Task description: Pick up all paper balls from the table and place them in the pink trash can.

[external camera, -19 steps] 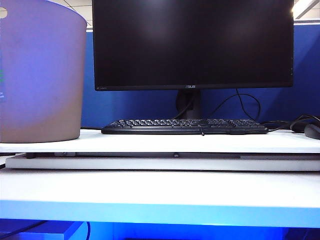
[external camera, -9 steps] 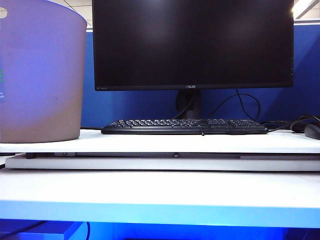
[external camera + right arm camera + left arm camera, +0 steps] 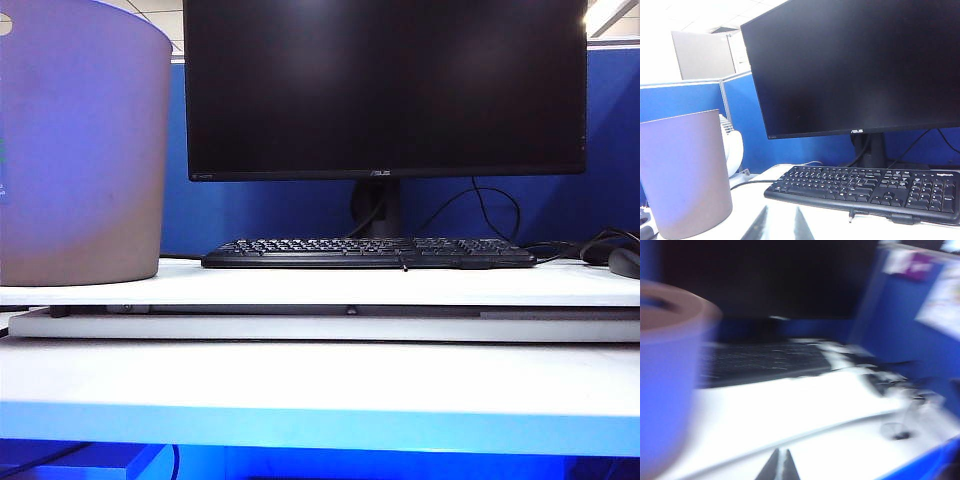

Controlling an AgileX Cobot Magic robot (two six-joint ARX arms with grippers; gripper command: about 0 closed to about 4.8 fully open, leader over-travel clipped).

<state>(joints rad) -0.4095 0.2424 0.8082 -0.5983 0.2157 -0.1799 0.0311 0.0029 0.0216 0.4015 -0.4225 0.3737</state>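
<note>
Beside the pink trash can [image 3: 667, 375]: left gripper [image 3: 778, 467] is blurring, pinched shut, empty.
Right gripper [image 3: 779, 222]: slightly open, holding nothing, near the keyboard [image 3: 865, 192].
Paper balls: none showing; exterior view is matching the earlier ones, so clearing looks finished.

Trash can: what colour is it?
Dusky pink-mauve with a blue-purple tinge; clearest in the right wrist view.

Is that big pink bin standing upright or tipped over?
Upright: the pink trash can stands on its base on the table, open rim upward, beside the keyboard.

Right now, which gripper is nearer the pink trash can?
Left, probably. The left gripper, shut, sits beside the pink trash can; the right gripper, open, sits farther back facing the keyboard.
</note>
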